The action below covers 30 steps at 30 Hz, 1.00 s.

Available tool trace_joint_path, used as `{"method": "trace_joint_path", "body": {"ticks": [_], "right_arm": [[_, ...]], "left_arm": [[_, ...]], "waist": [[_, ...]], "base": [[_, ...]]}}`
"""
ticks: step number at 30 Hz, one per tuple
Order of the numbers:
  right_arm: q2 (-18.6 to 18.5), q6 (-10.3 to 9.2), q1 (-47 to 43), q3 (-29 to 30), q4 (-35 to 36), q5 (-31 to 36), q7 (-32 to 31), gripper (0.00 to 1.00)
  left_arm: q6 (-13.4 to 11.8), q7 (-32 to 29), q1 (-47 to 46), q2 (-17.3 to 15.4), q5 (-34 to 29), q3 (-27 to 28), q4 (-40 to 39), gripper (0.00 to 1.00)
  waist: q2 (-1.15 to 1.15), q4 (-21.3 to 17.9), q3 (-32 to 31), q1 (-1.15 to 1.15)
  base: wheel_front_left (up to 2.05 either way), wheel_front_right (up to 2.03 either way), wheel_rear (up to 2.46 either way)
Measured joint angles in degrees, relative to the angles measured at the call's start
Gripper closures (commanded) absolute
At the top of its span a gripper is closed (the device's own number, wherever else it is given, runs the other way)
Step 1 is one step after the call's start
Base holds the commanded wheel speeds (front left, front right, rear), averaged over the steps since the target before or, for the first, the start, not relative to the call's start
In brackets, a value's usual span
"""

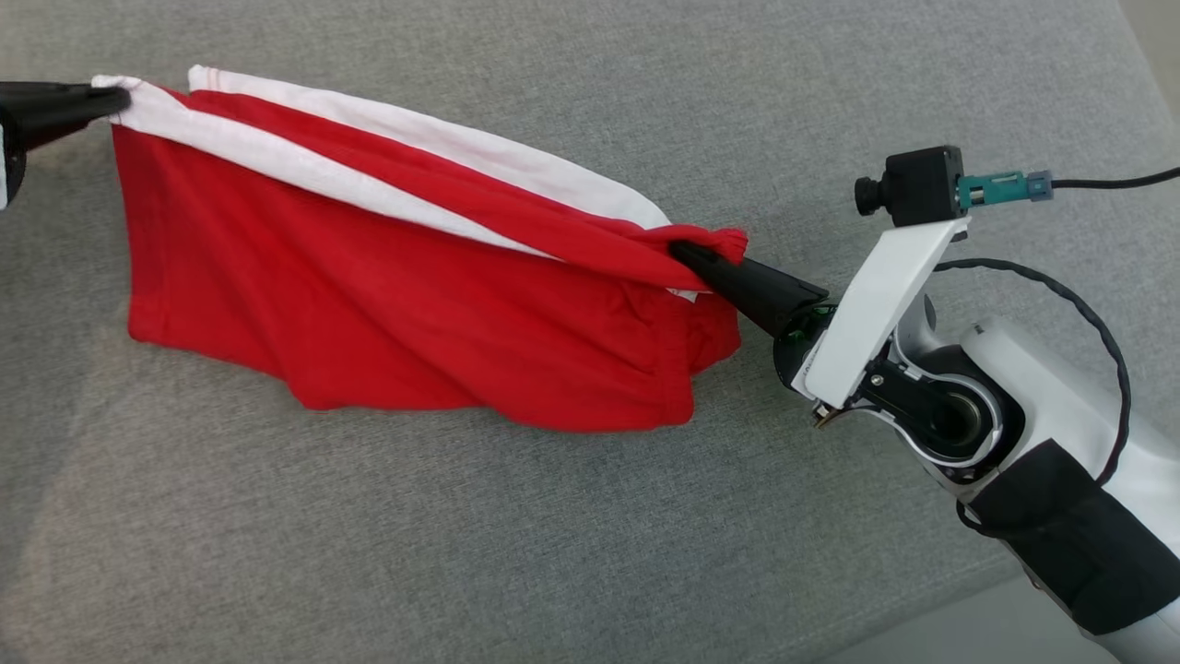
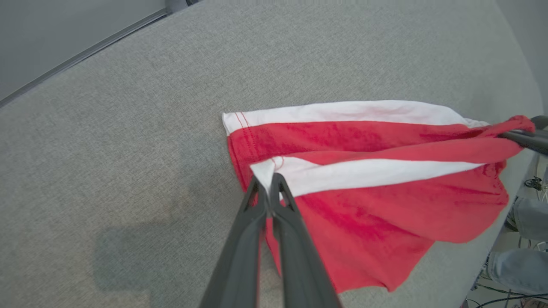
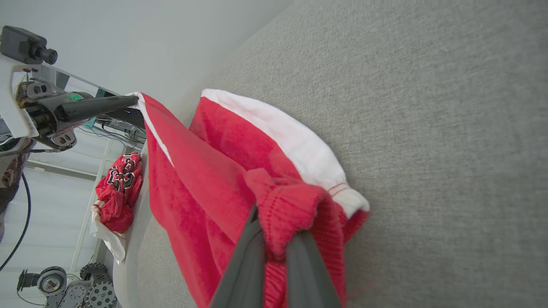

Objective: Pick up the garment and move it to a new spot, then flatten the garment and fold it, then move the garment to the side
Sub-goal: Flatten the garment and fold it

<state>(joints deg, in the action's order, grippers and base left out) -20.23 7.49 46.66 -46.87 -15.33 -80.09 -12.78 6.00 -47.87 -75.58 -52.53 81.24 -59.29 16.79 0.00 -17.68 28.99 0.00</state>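
On the grey cushion (image 1: 553,535): a red garment (image 1: 396,314) with 2 white bands is stretched between both grippers, its lower part resting on the fabric, left of centre in the head view.
Left gripper (image 1: 120,100): clenched on the garment's white-banded corner at the upper left edge of the head view; in its wrist view the 2 dark fingers pinch that corner at their tips.
Right gripper (image 1: 687,254): clamped on a bunched red fold at the garment's opposite end.
Top edge: taut, sloping down from the left grip to the right grip.
Wrist camera (image 1: 913,189): black, on a white bracket above the right wrist.
Beyond the cushion's edge: a second red garment (image 3: 117,188), crumpled, well apart.
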Motion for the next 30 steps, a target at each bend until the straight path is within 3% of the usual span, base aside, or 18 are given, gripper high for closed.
{"method": "trace_joint_path", "body": {"ticks": [10, 12, 13, 14, 15, 24, 30], "right_arm": [[2.31, 0.00, 1.03, 1.76, -0.55, 2.46, 0.16, 1.00], [2.71, 0.00, 1.24, 2.05, -0.70, 2.91, 0.02, 0.88], [2.91, 0.00, 1.36, 2.21, -0.76, 3.09, -0.05, 0.65], [3.13, 0.00, 1.44, 2.32, -0.87, 3.31, -0.08, 0.25], [3.32, 0.00, 1.46, 2.49, -1.00, 3.55, -0.16, 0.00], [3.39, 0.00, 0.37, 4.50, -2.40, 5.13, -0.90, 0.00], [1.51, 0.00, -2.46, 6.92, -1.66, 7.14, 1.18, 0.00]], "left_arm": [[0.49, 0.73, -2.01, 1.86, -1.57, 0.10, 5.05, 1.00], [0.58, 1.16, -2.34, 2.21, -1.89, 0.10, 5.67, 0.97], [0.73, 1.66, -2.41, 2.33, -2.26, 0.12, 5.87, 0.57], [0.77, 2.12, -2.42, 2.48, -2.32, 0.15, 6.17, 0.00], [0.82, 2.34, -2.41, 2.66, -2.32, 0.14, 6.45, 0.00], [1.27, 4.28, -1.11, 3.25, -1.51, -0.14, 7.99, 0.00], [1.42, 6.78, 2.50, 3.03, -0.24, -0.87, 7.09, 0.00]], "waist": [[0.00, -1.63, 2.59, 0.00], [0.00, -1.66, 2.85, 0.00], [0.00, -1.67, 2.95, 0.00], [0.00, -1.66, 2.99, 0.00], [0.00, -1.65, 2.97, 0.00], [0.00, -1.22, 0.63, 0.00], [0.00, -0.87, -2.35, 0.00]], "base": [[0.00, 0.00, 0.00], [0.00, 0.00, 0.00], [0.00, 0.00, 0.00], [0.00, 0.00, 0.00], [0.00, 0.00, 0.00], [0.00, 0.00, 0.00], [0.00, 0.00, 0.00]]}}
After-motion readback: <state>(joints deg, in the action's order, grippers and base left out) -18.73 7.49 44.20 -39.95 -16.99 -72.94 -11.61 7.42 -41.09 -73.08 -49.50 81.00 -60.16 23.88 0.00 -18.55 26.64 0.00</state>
